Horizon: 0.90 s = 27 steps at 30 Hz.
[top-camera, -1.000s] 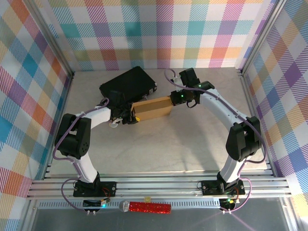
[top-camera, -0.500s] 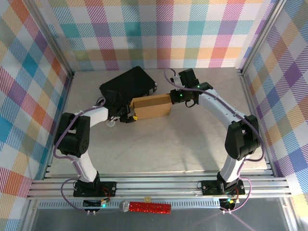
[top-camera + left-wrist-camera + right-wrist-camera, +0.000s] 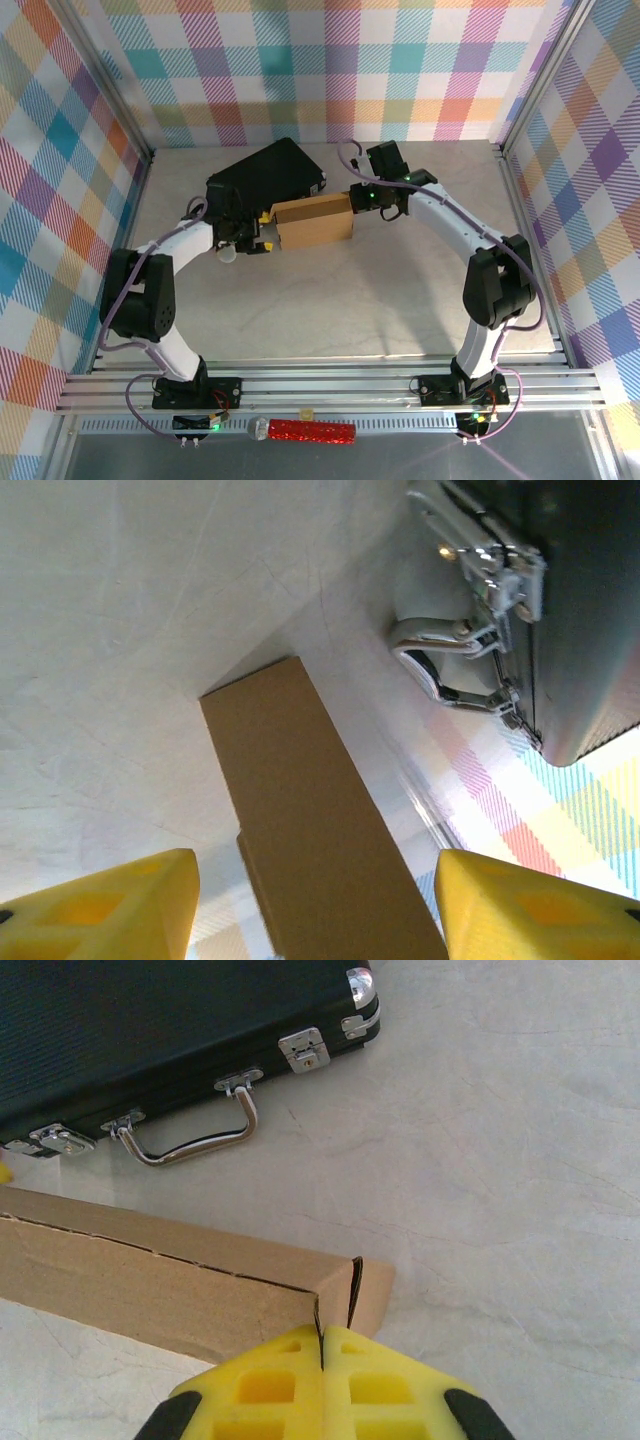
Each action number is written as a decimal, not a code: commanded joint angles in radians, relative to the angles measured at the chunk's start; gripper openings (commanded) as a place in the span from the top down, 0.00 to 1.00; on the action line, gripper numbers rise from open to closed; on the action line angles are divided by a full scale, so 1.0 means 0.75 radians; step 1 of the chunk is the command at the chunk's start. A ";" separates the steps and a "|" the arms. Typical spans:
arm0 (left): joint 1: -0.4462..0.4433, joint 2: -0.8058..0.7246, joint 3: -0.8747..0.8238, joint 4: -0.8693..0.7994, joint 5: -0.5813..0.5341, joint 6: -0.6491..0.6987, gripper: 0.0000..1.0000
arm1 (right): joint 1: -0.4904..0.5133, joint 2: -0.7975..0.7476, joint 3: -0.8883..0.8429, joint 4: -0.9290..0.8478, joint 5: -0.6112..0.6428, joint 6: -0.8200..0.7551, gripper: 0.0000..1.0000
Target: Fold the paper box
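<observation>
Right tool (image 3: 322, 1348) was seen pinched shut on the end corner of the plain brown cardboard box (image 3: 313, 220), which was laid on the grey bench (image 3: 350, 300) just beside the black hard case w/ metal handle (image 3: 265, 175). Left tool (image 3: 317, 885) was held wide, yellow fingers (image 3: 110, 900) either side of the box's opp. end, not touching.

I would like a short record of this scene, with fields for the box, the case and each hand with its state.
paper box: brown, lying on the table between the two hands
black case: beyond the box, handle toward it
left hand: open, one finger on each side of the box's end, with gaps
right hand: shut, tips at the box's other end; a pinch on cardboard cannot be confirmed
</observation>
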 commanded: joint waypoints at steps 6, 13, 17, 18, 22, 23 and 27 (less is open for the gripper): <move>0.021 -0.141 0.209 -0.492 -0.199 0.456 0.50 | 0.025 0.086 0.048 -0.139 0.049 0.064 1.00; 0.019 -0.139 0.560 -0.835 -0.364 1.184 0.66 | 0.043 0.092 0.061 -0.173 0.103 0.138 1.00; 0.012 -0.130 0.634 -0.889 -0.317 1.580 0.66 | 0.052 0.085 0.048 -0.163 0.102 0.144 1.00; 0.004 -0.117 0.653 -0.905 -0.304 1.657 0.65 | 0.052 0.085 0.049 -0.163 0.099 0.140 1.00; -0.056 -0.050 0.717 -0.967 -0.278 1.955 0.63 | 0.052 0.097 0.070 -0.176 0.097 0.126 1.00; -0.073 -0.033 0.727 -0.978 -0.283 2.005 0.62 | 0.052 0.102 0.077 -0.181 0.097 0.122 1.00; -0.129 -0.008 0.750 -0.952 -0.294 2.070 0.57 | 0.051 0.117 0.097 -0.197 0.084 0.113 1.00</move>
